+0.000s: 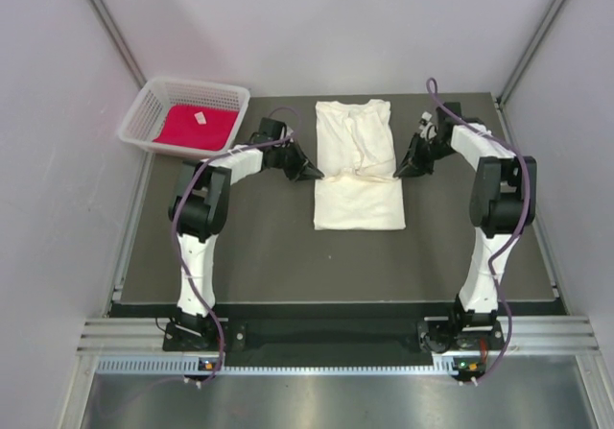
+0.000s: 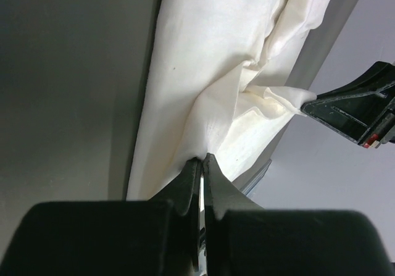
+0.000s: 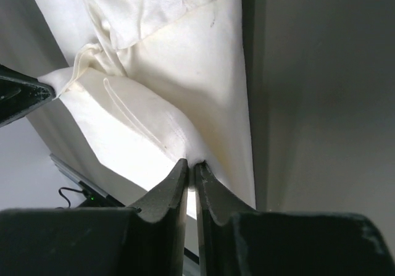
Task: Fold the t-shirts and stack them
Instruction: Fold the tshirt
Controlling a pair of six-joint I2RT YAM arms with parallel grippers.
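Observation:
The cream-white t-shirt (image 1: pixel 355 165) lies folded lengthwise in the middle of the dark mat, its near end folded up over its middle. My left gripper (image 1: pixel 314 172) is shut on the shirt's left edge; in the left wrist view (image 2: pixel 202 160) cloth (image 2: pixel 210 66) is pinched between the tips. My right gripper (image 1: pixel 399 172) is shut on the right edge; the right wrist view (image 3: pixel 191 163) shows the cloth (image 3: pixel 185 60) pinched. Both hold the fold a little above the mat. The red-magenta t-shirt (image 1: pixel 197 127) with a white tag lies in the basket.
A white mesh basket (image 1: pixel 158 98) stands at the mat's far left corner. The dark mat (image 1: pixel 259 247) ends at a metal rail near the arm bases. White walls stand on both sides and behind.

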